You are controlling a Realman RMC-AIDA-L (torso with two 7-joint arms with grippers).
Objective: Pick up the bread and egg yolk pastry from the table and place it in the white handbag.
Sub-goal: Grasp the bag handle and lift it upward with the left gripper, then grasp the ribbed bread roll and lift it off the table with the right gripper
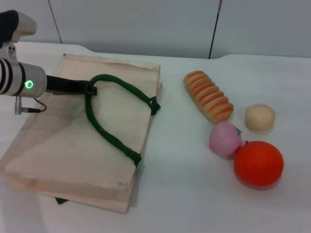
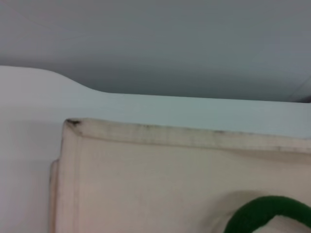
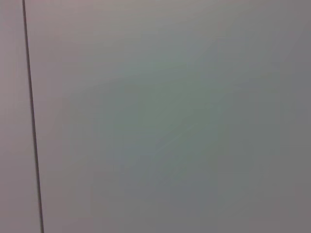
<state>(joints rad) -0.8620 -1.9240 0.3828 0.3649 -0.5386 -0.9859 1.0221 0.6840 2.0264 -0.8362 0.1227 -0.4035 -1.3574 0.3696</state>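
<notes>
The white handbag (image 1: 73,145) lies flat on the left of the table, with a dark green rope handle (image 1: 114,138) looped over it. My left gripper (image 1: 91,89) reaches in from the left and is shut on the top of that handle. The left wrist view shows the bag's far edge (image 2: 160,141) and a piece of the handle (image 2: 267,213). The striped bread (image 1: 209,96) lies to the right of the bag. The egg yolk pastry (image 1: 260,117) sits just right of the bread's near end. My right gripper is out of view.
A pink peach-like ball (image 1: 225,138) and a smooth orange ball (image 1: 258,163) sit close in front of the bread and pastry. The white table (image 1: 184,194) runs back to a grey wall. The right wrist view shows only a wall panel.
</notes>
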